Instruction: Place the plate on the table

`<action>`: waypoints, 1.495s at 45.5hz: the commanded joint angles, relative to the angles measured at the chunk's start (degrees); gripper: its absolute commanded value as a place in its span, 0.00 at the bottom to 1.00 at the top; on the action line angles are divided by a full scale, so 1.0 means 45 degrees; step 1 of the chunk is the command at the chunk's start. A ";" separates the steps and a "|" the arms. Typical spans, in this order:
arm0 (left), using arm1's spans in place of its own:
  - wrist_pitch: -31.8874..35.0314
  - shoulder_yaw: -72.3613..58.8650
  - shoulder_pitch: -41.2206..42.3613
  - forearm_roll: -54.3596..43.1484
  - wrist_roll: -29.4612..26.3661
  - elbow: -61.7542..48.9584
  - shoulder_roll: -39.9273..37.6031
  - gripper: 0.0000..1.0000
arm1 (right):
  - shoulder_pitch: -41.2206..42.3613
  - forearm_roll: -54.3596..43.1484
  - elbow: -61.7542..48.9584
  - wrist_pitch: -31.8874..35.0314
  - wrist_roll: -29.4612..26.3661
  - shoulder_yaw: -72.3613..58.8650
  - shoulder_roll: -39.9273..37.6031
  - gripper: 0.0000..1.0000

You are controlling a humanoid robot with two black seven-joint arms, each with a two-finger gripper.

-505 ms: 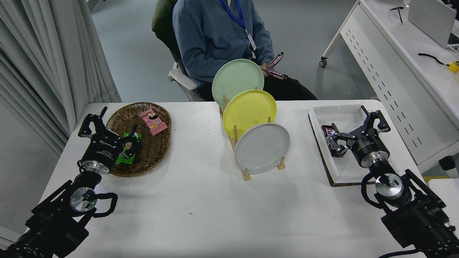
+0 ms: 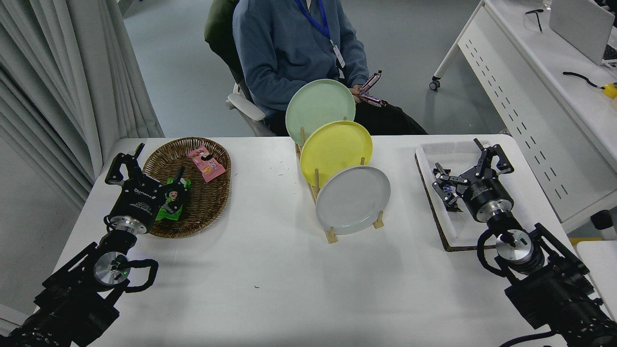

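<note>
The round, matte light grey plate (image 2: 353, 200) stands on edge in the nearest slot of a small wooden dish rack (image 2: 330, 235) at the middle of the large white table (image 2: 270, 289), leaning just in front of a round yellow plate (image 2: 336, 151), with a round pale green plate (image 2: 319, 110) behind that. The right black gripper (image 2: 463, 166) hovers well to the right of the grey plate, over a shallow white tray (image 2: 429, 159) near the table's right edge; its fingers are spread wide and grasp nothing, and a dark wrapped snack bar (image 2: 450, 198) lies in the tray just below them. The left black gripper (image 2: 154, 168) is parked at the lower left over an oval brown wicker basket (image 2: 212, 207) of snack packets, fingers spread. A person in a blue sweatshirt (image 2: 294, 43) sits at the far side.
</note>
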 commanded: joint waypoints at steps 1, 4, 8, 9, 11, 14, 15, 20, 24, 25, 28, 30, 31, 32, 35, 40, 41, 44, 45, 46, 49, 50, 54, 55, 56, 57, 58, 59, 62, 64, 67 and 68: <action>0.0002 0.0001 0.0000 -0.0001 0.0002 -0.0005 0.0000 1.00 | -0.0037 0.0000 -0.0013 -0.0009 0.0000 -0.0205 0.0011 0.99; 0.0002 0.0001 0.0000 -0.0001 0.0002 -0.0005 0.0000 1.00 | 0.0001 0.0000 -0.0052 -0.0009 0.0000 -0.0439 -0.0047 0.99; 0.0002 0.0001 0.0000 -0.0001 0.0002 -0.0005 0.0000 1.00 | 0.0040 0.0000 -0.0052 -0.0086 0.0000 -0.0577 -0.0067 0.99; 0.0002 0.0001 0.0000 -0.0001 0.0002 -0.0005 0.0000 1.00 | 0.0060 0.0000 -0.0052 -0.0126 0.0000 -0.0596 -0.0067 0.99; 0.0002 0.0001 0.0000 -0.0001 0.0002 -0.0005 0.0000 1.00 | 0.0099 0.0000 -0.0052 -0.0165 0.0000 -0.0635 -0.0067 0.99; 0.0002 0.0001 0.0000 -0.0001 0.0002 -0.0005 0.0000 1.00 | 0.0138 -0.0020 -0.0052 -0.0126 0.0000 -0.0635 -0.0125 0.99; 0.0002 0.0001 0.0000 -0.0001 0.0002 0.0014 0.0000 1.00 | 0.0158 -0.0001 -0.0071 -0.0126 0.0000 -0.0635 -0.0145 0.99; 0.0002 0.0001 0.0000 -0.0001 0.0002 0.0014 0.0000 1.00 | 0.0196 -0.0020 -0.0052 -0.0067 -0.0039 -0.0694 -0.0379 0.99; 0.0002 0.0001 0.0000 -0.0001 0.0002 0.0014 0.0000 1.00 | 0.0353 -0.0020 -0.0071 -0.0106 -0.0097 -0.0694 -0.0613 0.99; 0.0002 0.0001 0.0000 -0.0001 0.0002 -0.0005 0.0000 1.00 | 0.0372 -0.0020 -0.0071 -0.0126 -0.0117 -0.0733 -0.0691 0.99; 0.0002 0.0001 0.0000 -0.0001 0.0002 -0.0005 0.0000 1.00 | 0.0470 -0.0020 -0.0071 -0.0204 -0.0137 -0.1160 -0.0848 0.99; 0.0002 0.0001 0.0000 -0.0001 0.0002 0.0015 0.0000 1.00 | 0.0528 -0.0020 -0.0071 -0.0340 -0.0137 -0.1745 -0.0868 0.99; 0.0002 0.0001 0.0000 -0.0001 0.0002 -0.0005 0.0000 1.00 | 0.0529 -0.0001 -0.0071 -0.0418 -0.0137 -0.2039 -0.0887 0.99; 0.0002 0.0001 0.0000 -0.0001 0.0002 0.0014 0.0000 1.00 | 0.0568 0.0000 -0.0052 -0.0458 -0.0137 -0.2351 -0.0926 0.99; 0.0002 0.0001 0.0000 -0.0001 0.0002 -0.0005 0.0000 1.00 | 0.0743 0.0019 -0.0071 -0.0477 -0.0137 -0.3055 -0.1276 0.99; 0.0002 0.0001 0.0000 -0.0001 0.0002 -0.0005 0.0000 1.00 | 0.0841 0.0623 -0.0013 -0.0517 -0.0156 -0.3740 -0.2000 0.99; 0.0002 0.0001 0.0000 -0.0001 0.0002 0.0014 0.0000 1.00 | 0.0841 0.0857 0.0026 -0.0517 -0.0137 -0.3876 -0.2001 0.99; 0.0002 0.0001 0.0000 -0.0001 0.0002 -0.0005 0.0000 1.00 | 0.1054 0.1675 0.0027 -0.0517 -0.0156 -0.4615 -0.2117 0.99; 0.0002 0.0001 0.0000 -0.0001 0.0002 0.0014 0.0000 1.00 | 0.1192 0.1795 0.0007 -0.0517 -0.0137 -0.4852 -0.2156 0.99; 0.0002 0.0001 0.0000 -0.0001 0.0002 -0.0005 0.0000 1.00 | 0.1328 0.1874 -0.0012 -0.0517 -0.0137 -0.5086 -0.2254 0.99; 0.0002 0.0001 0.0000 -0.0001 0.0002 -0.0005 0.0000 1.00 | 0.1563 0.1856 -0.0013 -0.0517 -0.0137 -0.5925 -0.2896 0.99; -0.0017 0.0001 0.0000 -0.0001 0.0002 -0.0005 0.0000 1.00 | 0.1603 0.1836 0.0007 -0.0497 -0.0137 -0.6296 -0.3189 0.99; 0.0002 0.0001 0.0000 -0.0001 0.0002 0.0014 0.0000 1.00 | 0.2109 0.1913 0.0007 -0.0477 -0.0137 -0.8578 -0.4225 0.99; 0.0002 0.0001 0.0000 -0.0001 0.0002 0.0015 0.0000 1.00 | 0.2710 0.1972 0.0046 -0.0342 -0.0137 -1.0073 -0.4556 0.99; 0.0002 0.0001 0.0000 -0.0001 0.0002 0.0015 0.0000 1.00 | 0.2929 0.2050 0.0065 -0.0321 -0.0137 -1.0707 -0.4656 0.99; 0.0002 0.0001 0.0000 -0.0001 0.0002 -0.0005 0.0000 1.00 | 0.3105 0.2186 0.0085 -0.0321 -0.0137 -1.1177 -0.4715 0.99; 0.0002 0.0001 0.0000 -0.0001 0.0002 -0.0005 0.0000 1.00 | 0.3242 0.2361 0.0104 -0.0302 -0.0137 -1.1627 -0.4754 0.99; 0.0002 0.0001 0.0000 -0.0001 0.0002 0.0014 0.0000 1.00 | 0.3379 0.2634 0.0124 -0.0302 -0.0137 -1.1979 -0.4774 0.99; 0.0002 0.0001 0.0000 -0.0001 0.0002 -0.0005 0.0000 1.00 | 0.3517 0.3512 0.0202 -0.0282 -0.0137 -1.2626 -0.4774 0.99; 0.0002 0.0001 0.0000 -0.0001 0.0002 -0.0005 0.0000 1.00 | 0.3517 0.3924 0.0319 -0.0282 -0.0137 -1.2841 -0.4735 0.99; 0.0002 0.0001 0.0000 -0.0001 0.0002 -0.0005 0.0000 1.00 | 0.3828 0.4120 0.0514 -0.0282 -0.0137 -1.3251 -0.4793 0.99; 0.0002 0.0001 0.0000 -0.0001 0.0002 -0.0005 0.0000 1.00 | 0.4023 0.4140 0.0515 -0.0282 -0.0137 -1.3485 -0.4794 0.99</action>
